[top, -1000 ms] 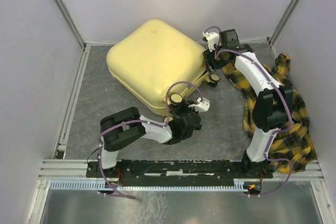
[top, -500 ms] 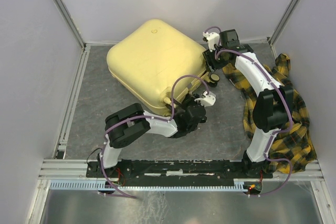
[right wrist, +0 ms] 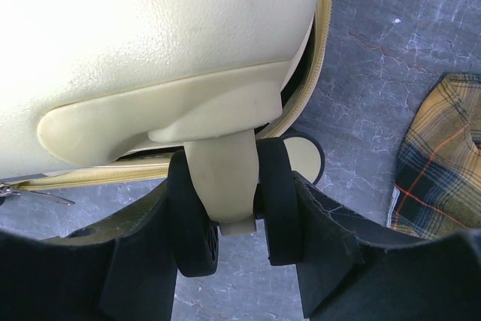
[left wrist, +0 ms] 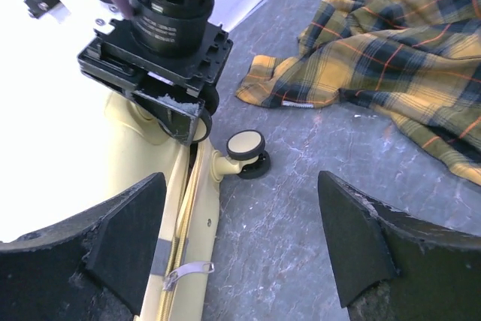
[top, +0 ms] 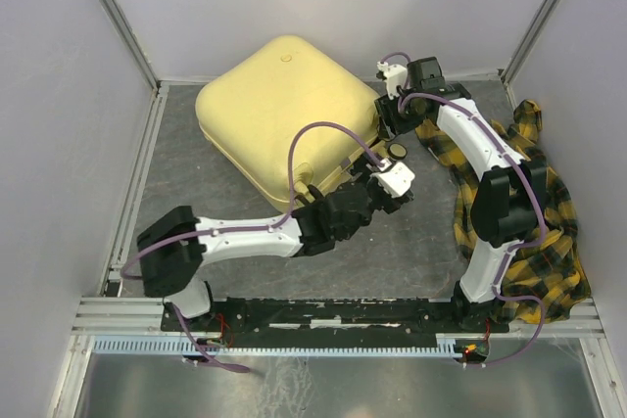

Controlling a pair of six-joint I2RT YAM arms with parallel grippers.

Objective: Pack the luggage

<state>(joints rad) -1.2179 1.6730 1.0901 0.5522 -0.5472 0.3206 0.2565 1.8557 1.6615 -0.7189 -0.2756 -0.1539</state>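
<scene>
The luggage, a pale yellow hard-shell suitcase, lies flat with its lid down at the back of the floor. My right gripper is at its right corner, shut on a black double wheel and its yellow fork. My left gripper hangs open at the case's near right edge. Its fingers straddle bare floor and the zipper seam. A grey zipper pull lies between them, untouched. Another wheel stands just ahead.
A yellow and black plaid shirt lies crumpled on the floor at the right, under and beside the right arm, also visible as the shirt. Grey walls close the cell on three sides.
My left gripper has gone from shut to wide open, and its arm has stretched rightward along the case's near edge. The right gripper keeps hold of the wheel.
</scene>
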